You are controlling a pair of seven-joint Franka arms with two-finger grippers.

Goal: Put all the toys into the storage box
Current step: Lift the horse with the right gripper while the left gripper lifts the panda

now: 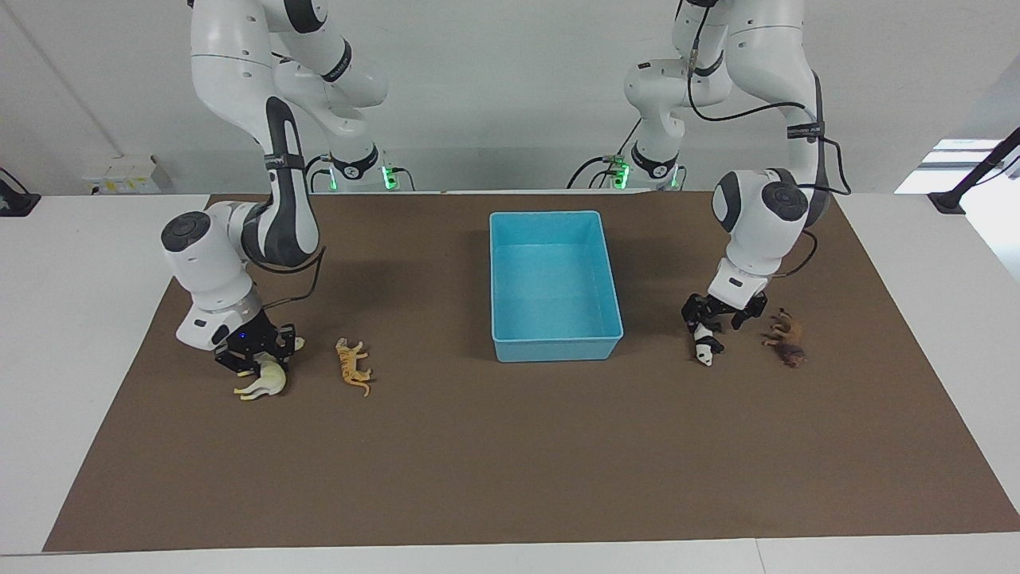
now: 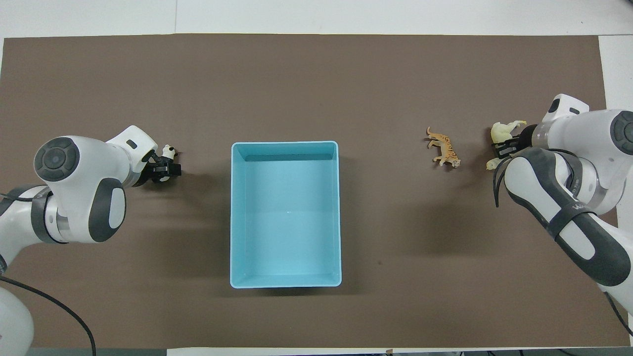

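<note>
Cream plastic is showing under the right gripper (image 1: 256, 352), which is pressing low onto the long-necked toy (image 1: 265, 384) at the right arm's end of the table. The toy is lying on its side with its body under the gripper and its head poking out. I cannot tell whether the gripper is clamped on it or only straddling it.

Just beside it the tiger (image 1: 352, 365) is lying flat on the mat, toward the box, untouched. The blue box (image 1: 555, 349) is sitting mid-table with nothing in it, so no toy is stored yet.

Toward the left arm's end, the left gripper (image 1: 719, 317) is hanging right at the panda (image 1: 704, 351), which is tipping head-down beneath it. I cannot tell whether it is gripped. The lion (image 1: 787, 339) is lying next to it, closer to the table's end.

These toys are looking light, hard and rigid, probably a little slick. I would be taking each across the trunk rather than by the thin legs, neck or tail, which give little to squeeze. Dropping them into the box should be doing no harm.

The brown mat (image 1: 478, 462) is lying flat and matte over a white table (image 1: 80, 279), likely giving fair grip. White walls are closing in the room, with cables trailing at the arm bases.
</note>
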